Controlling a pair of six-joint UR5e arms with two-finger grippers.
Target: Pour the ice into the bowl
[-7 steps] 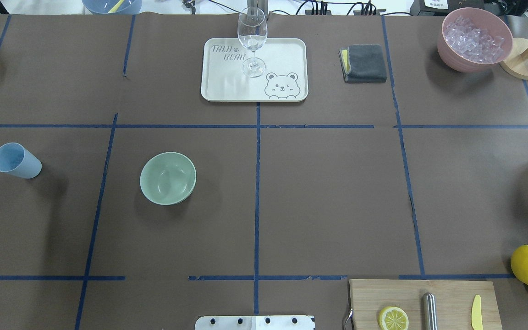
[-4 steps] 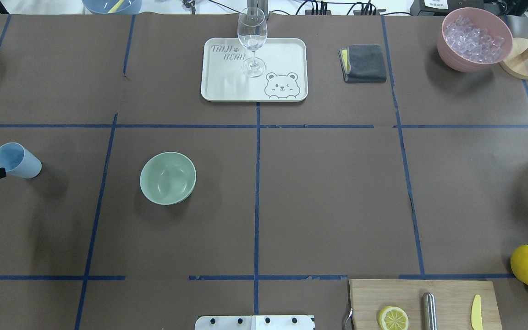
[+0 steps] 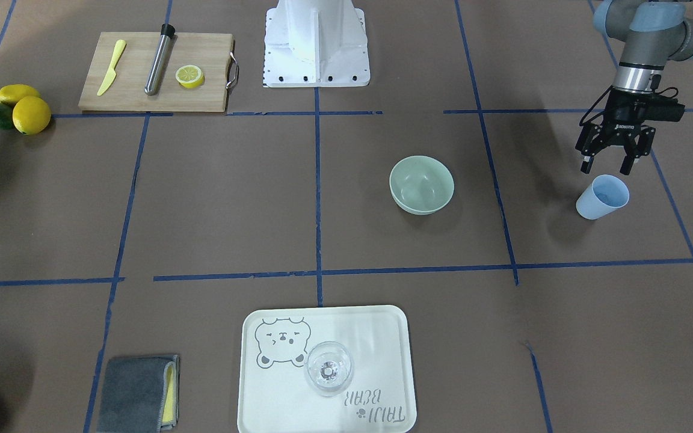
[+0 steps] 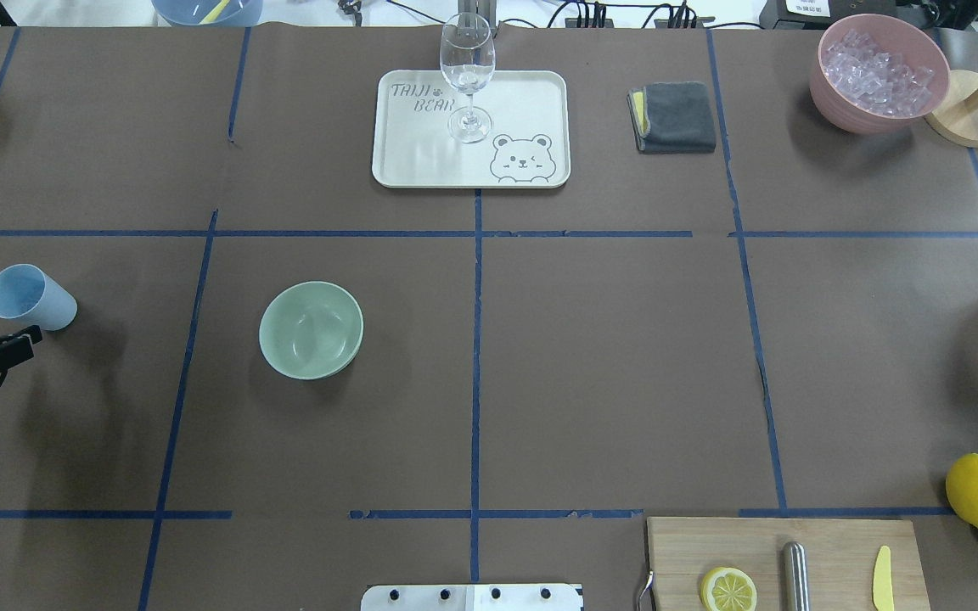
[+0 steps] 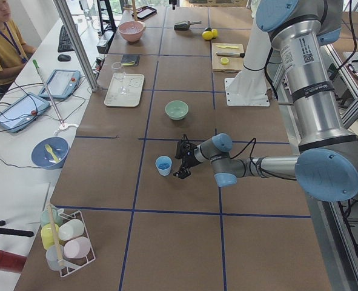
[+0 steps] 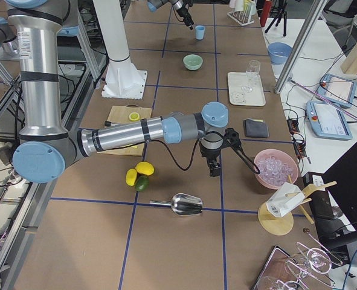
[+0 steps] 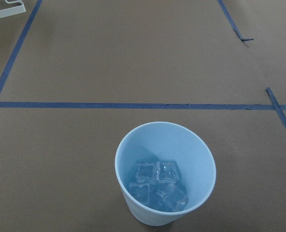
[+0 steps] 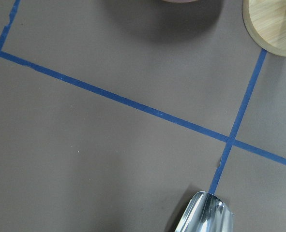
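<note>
While cup (image 7: 181, 145) stands upright, ice (image 7: 158, 186) — clear glassy cubes — lies inside

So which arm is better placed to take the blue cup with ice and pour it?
Left. The left gripper, open, hangs just beside the light blue cup, which holds the ice cubes, and the mint-green bowl stands nearby. The right gripper is far off, by the pink bowl.

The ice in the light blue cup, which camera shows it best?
The left wrist view: it looks down into the cup, and the ice shows as separate clear cubes at the bottom. The front-facing and overhead views show only a bluish inside; in both side views the cup is too small to tell.
</note>
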